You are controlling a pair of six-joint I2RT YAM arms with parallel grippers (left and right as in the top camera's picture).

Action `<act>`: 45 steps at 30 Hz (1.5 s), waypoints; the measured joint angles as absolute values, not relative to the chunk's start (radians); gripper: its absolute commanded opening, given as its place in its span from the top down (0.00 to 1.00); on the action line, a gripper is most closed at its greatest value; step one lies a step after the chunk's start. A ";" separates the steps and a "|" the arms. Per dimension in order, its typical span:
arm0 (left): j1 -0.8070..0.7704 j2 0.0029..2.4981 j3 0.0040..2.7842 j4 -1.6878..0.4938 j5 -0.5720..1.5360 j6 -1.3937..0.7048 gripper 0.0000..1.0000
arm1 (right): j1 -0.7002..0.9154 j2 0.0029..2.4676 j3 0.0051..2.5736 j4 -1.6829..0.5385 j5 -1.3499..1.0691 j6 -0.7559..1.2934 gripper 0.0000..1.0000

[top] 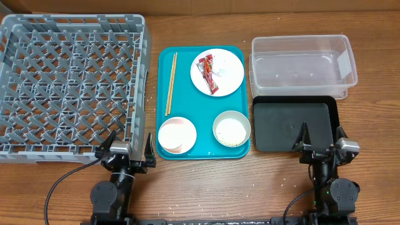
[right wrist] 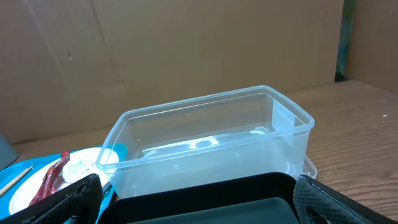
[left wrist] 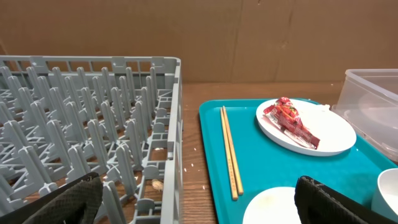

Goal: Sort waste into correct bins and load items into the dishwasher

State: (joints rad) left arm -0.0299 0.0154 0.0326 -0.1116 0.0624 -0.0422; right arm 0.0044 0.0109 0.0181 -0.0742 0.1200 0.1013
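Pincers first: the left pincer stands spread wide and holds nothing. It is at the near edge of the wooden surface, just in front of the near right corner of the grey dish rack. The right pincer is likewise spread and empty, with its fingers over the near edge of the black tray. Just beyond that tray, on its far side, sits the clear tub. Between the rack and the two bins lies a teal tray. Chopsticks run along its left side, and a round plate at the far right bears the red wrapper. A small dish sits near left and a bowl with pale contents near right.
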 measured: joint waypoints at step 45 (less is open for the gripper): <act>-0.030 0.218 0.513 -0.340 0.364 -0.076 0.00 | 0.004 0.155 0.447 -0.315 -0.431 0.245 0.00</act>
State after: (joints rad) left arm -0.0299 0.2176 0.5133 -0.3401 0.3637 -0.0757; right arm 0.0044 0.1555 0.4473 -0.3153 -0.4309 0.2447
